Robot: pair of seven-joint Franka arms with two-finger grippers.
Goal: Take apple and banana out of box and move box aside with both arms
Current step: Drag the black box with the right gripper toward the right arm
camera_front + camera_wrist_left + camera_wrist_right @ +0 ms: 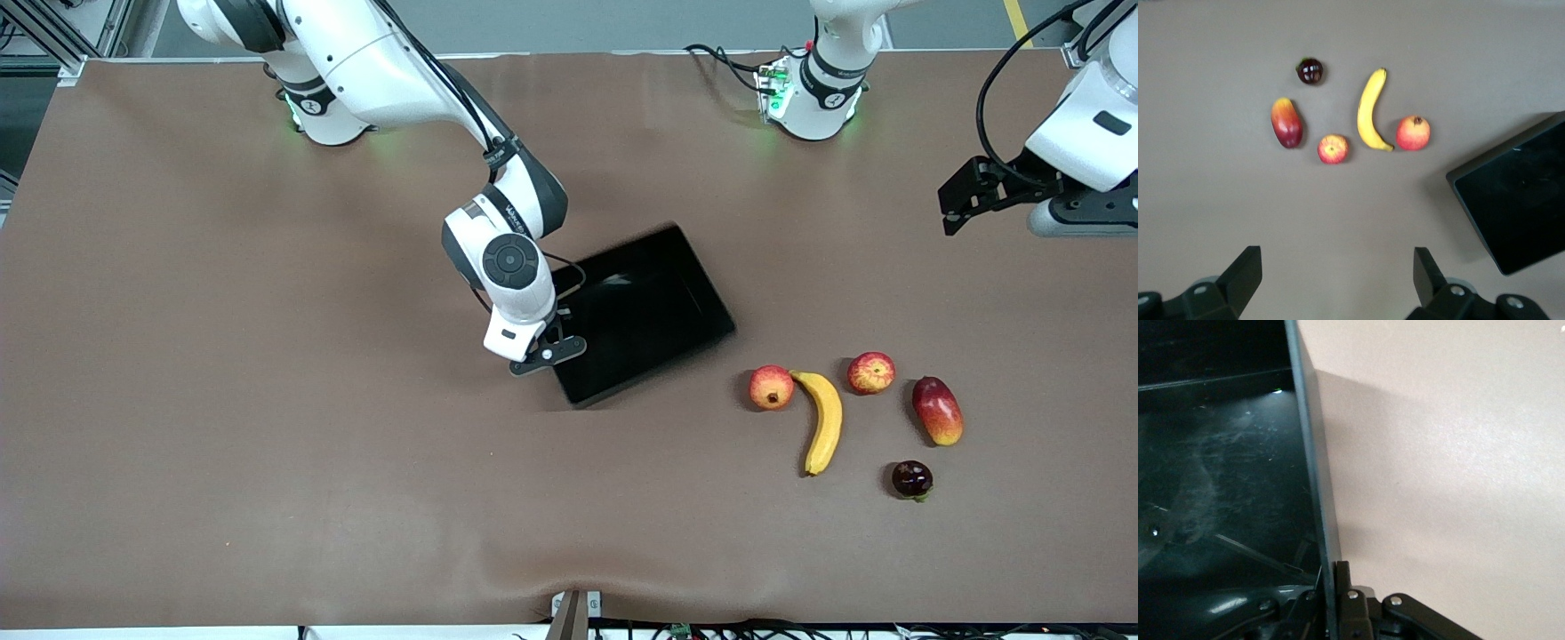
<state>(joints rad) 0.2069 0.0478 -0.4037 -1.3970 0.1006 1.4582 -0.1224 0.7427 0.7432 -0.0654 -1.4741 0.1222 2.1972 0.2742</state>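
Observation:
The black tray (649, 311) lies near the middle of the table. My right gripper (551, 351) is shut on the tray's wall at the side toward the right arm's end; in the right wrist view the thin wall (1315, 473) runs between my fingers (1331, 587). The yellow banana (825, 422) and the small red apple (871, 372) lie on the cloth toward the left arm's end, nearer the front camera than the tray. My left gripper (956, 200) is open and empty, up in the air over that end. Its view (1338, 267) shows the banana (1369, 110), apple (1333, 149) and tray (1518, 200).
A red-orange fruit with a dark crown (771, 388) lies beside the banana. A red-yellow mango (937, 410) lies beside the apple, and a small dark round fruit (912, 479) lies nearest the front camera. Brown cloth covers the table.

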